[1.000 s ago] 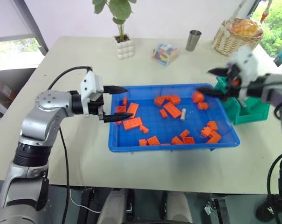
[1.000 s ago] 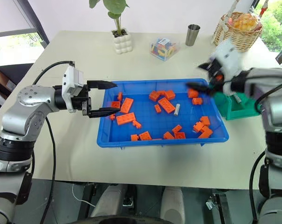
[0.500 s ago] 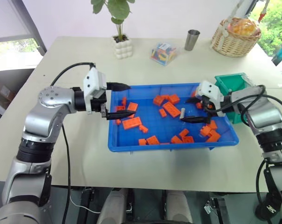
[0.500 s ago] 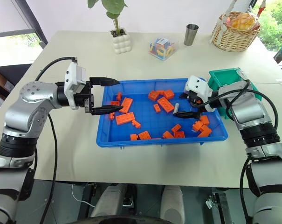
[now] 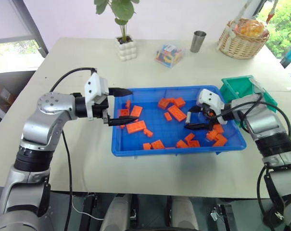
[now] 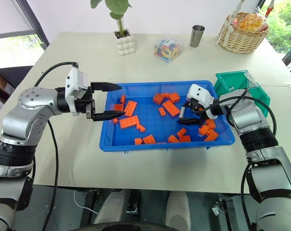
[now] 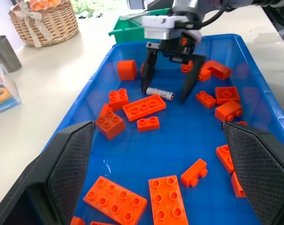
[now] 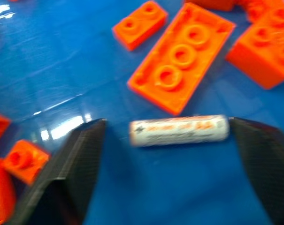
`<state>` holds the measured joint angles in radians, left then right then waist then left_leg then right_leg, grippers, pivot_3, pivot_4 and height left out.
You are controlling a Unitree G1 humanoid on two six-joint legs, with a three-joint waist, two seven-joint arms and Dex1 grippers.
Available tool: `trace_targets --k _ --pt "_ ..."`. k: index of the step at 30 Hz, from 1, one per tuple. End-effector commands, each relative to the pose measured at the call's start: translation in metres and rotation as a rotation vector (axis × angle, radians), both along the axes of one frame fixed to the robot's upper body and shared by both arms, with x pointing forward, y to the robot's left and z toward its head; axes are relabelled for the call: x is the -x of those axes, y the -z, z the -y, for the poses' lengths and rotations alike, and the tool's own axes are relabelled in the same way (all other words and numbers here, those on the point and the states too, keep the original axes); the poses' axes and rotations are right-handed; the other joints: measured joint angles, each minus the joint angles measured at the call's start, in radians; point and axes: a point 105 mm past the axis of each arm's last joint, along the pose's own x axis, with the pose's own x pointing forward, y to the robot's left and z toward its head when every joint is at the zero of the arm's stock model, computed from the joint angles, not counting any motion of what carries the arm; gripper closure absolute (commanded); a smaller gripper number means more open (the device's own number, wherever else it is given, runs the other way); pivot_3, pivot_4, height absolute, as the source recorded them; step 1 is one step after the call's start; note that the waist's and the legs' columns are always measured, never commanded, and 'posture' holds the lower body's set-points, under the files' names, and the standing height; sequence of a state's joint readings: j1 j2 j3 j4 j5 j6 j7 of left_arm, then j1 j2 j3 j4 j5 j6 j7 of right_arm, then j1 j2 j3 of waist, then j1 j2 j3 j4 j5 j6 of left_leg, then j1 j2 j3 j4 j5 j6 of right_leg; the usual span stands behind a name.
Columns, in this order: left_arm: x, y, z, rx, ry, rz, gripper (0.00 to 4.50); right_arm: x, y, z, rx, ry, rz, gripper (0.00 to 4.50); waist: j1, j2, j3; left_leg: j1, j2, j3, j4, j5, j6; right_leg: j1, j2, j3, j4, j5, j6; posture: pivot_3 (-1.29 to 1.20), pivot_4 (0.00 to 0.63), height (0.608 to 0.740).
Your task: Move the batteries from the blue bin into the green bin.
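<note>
One battery (image 7: 159, 93), a small silvery-white cylinder, lies on the floor of the blue bin (image 5: 179, 150) beside a long orange brick (image 7: 144, 107). My right gripper (image 7: 164, 96) is down inside the bin, open, with one finger off each end of the battery (image 8: 179, 130) and small gaps between them. My left gripper (image 5: 133, 105) hovers open over the bin's left rim with nothing between its fingers. The green bin (image 5: 241, 89) stands just past the blue bin's right end.
Several orange bricks (image 5: 136, 127) are scattered across the blue bin. At the back of the table stand a potted plant (image 5: 127, 48), a clear box of coloured pieces (image 5: 170, 54), a metal cup (image 5: 199, 41) and a wicker basket (image 5: 245, 37).
My right gripper has come down from beside the green bin into the blue bin and now straddles the battery, its fingers slightly wider. The left arm has stayed where it was.
</note>
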<state>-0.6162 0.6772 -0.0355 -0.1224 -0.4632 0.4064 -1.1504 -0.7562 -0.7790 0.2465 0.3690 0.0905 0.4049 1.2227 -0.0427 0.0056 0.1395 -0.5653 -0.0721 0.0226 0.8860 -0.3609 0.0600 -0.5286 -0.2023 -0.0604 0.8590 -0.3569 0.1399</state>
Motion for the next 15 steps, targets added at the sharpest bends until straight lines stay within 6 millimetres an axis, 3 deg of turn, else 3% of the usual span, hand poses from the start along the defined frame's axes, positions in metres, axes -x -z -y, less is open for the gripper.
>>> trace_targets --k 1,3,7,11,15 --pt "0.002 -0.013 0.0 0.01 0.009 0.051 0.0 -0.002 -0.011 0.0 -0.016 0.003 0.046 2.27 0.0 0.0 0.0 0.0 0.0 0.0 0.0 0.0 0.0 0.0 0.0 0.0 0.0 0.0 0.0 0.0 0.15 0.644" --pt "0.002 -0.013 0.001 0.011 0.011 0.051 0.0 -0.004 -0.035 -0.001 -0.049 0.017 0.132 2.27 0.001 0.0 0.0 0.0 0.0 0.0 0.0 0.0 0.0 0.0 0.0 0.0 0.0 0.0 0.0 0.0 0.15 0.644" --pt "0.002 -0.013 0.0 0.013 0.008 0.051 0.0 -0.003 -0.078 0.015 -0.066 0.119 0.271 2.27 0.002 0.0 0.0 0.0 0.0 0.0 0.0 0.0 0.0 0.0 -0.001 0.0 0.0 0.0 0.0 0.0 0.15 0.644" --pt "0.001 -0.011 -0.001 0.018 0.005 0.048 0.0 0.0 -0.119 0.068 -0.04 0.397 0.408 2.27 0.013 0.0 0.0 0.0 0.0 0.0 0.0 0.0 0.0 0.0 0.0 0.0 0.0 0.0 0.0 0.0 0.15 0.644" --pt "0.0 -0.009 0.002 0.027 0.009 0.044 0.0 0.009 -0.124 0.115 0.014 0.588 0.44 2.27 0.021 0.0 0.0 0.0 0.0 0.0 0.001 0.0 0.0 0.0 0.0 0.0 0.0 0.0 0.0 0.0 0.15 0.644"
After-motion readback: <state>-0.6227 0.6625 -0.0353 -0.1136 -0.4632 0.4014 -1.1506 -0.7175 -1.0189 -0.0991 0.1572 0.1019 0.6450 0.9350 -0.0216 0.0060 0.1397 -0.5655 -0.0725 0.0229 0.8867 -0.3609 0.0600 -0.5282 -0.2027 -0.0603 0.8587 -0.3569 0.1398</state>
